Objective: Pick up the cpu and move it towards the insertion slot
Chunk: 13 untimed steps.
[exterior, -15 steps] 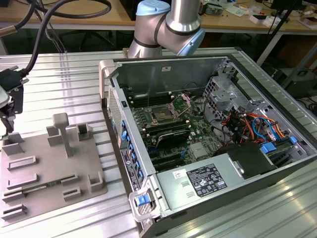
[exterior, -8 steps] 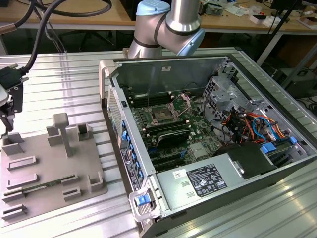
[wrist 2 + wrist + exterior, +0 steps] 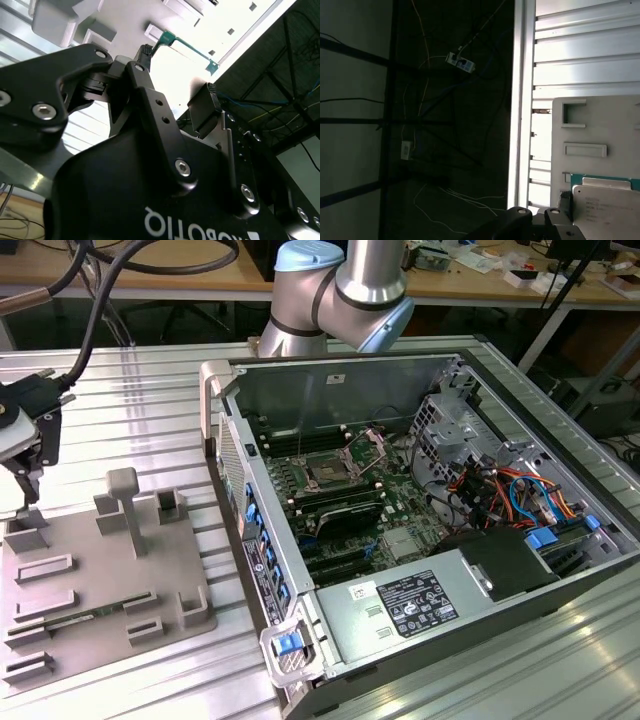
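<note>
Silvery and green-rimmed, the cpu (image 3: 607, 210) is right at the gripper, by the grey tray (image 3: 600, 107); whether it is clamped, I cannot tell. The insertion slot (image 3: 330, 472) sits well away from the gripper.

A tray (image 3: 90, 552) lies on the desk (image 3: 150, 410) at the exterior view's left, with an open computer case (image 3: 420, 540) beside it on the right. The socket (image 3: 328, 470) sits inside the case. The chip (image 3: 607, 210) is right at the gripper; whether it is held, I cannot tell.
</note>
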Each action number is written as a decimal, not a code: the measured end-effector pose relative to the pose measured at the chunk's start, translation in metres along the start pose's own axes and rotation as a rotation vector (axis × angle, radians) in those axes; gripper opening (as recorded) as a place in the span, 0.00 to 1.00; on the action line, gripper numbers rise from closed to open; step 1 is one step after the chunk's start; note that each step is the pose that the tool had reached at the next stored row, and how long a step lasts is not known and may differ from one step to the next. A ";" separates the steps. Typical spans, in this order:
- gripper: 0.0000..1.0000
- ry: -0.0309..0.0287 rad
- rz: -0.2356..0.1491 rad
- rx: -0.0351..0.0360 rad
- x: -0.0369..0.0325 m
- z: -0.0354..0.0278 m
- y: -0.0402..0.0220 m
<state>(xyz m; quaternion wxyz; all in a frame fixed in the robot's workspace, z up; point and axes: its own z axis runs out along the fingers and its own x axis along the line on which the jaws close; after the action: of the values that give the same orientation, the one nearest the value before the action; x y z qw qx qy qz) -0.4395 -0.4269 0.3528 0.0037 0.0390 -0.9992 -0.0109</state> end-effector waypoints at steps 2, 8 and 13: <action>0.55 0.0007 0.000 -0.0001 -0.0023 0.0000 -0.0002; 0.55 0.0030 0.000 -0.0002 -0.0105 -0.0012 -0.0008; 0.55 0.0029 0.000 -0.0003 -0.0108 -0.0065 -0.0007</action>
<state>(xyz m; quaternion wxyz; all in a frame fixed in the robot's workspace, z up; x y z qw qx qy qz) -0.4286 -0.4269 0.3592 0.0051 0.0389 -0.9992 -0.0110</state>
